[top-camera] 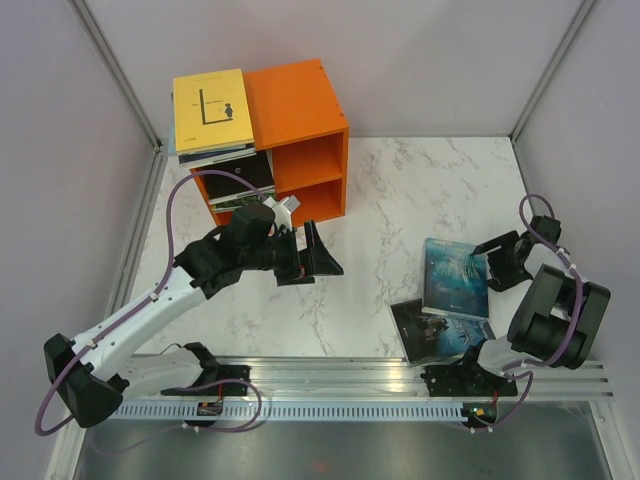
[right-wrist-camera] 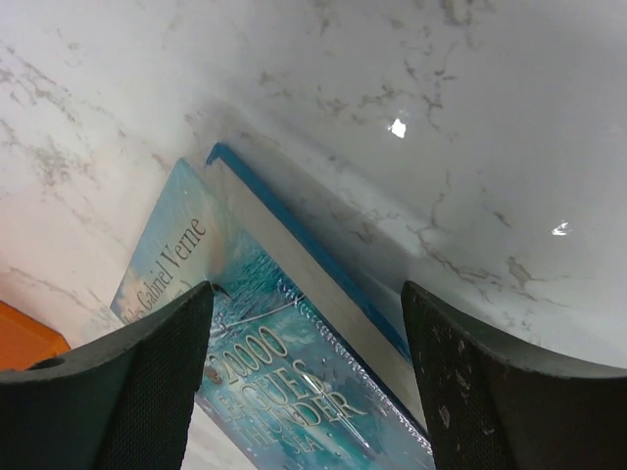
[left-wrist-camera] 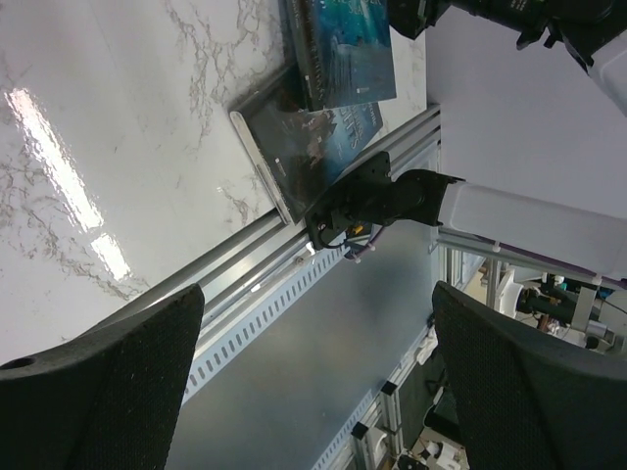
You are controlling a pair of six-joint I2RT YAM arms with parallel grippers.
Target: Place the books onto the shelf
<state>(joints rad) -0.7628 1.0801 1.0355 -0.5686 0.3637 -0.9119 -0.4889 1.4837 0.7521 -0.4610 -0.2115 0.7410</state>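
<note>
Only wrist-side: Verne title on teal book (right-wrist-camera: 269, 357).

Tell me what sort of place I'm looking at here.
Probably a robot lab test cell, not a home: a marble-look table boxed in by plain grey panels, two robot arms bolted to a metal rail, and an orange shelf with books as props.

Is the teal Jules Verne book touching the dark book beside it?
Touching. The left wrist view shows the teal book lying overlapped on one end of the dark book, with no gap.
</note>
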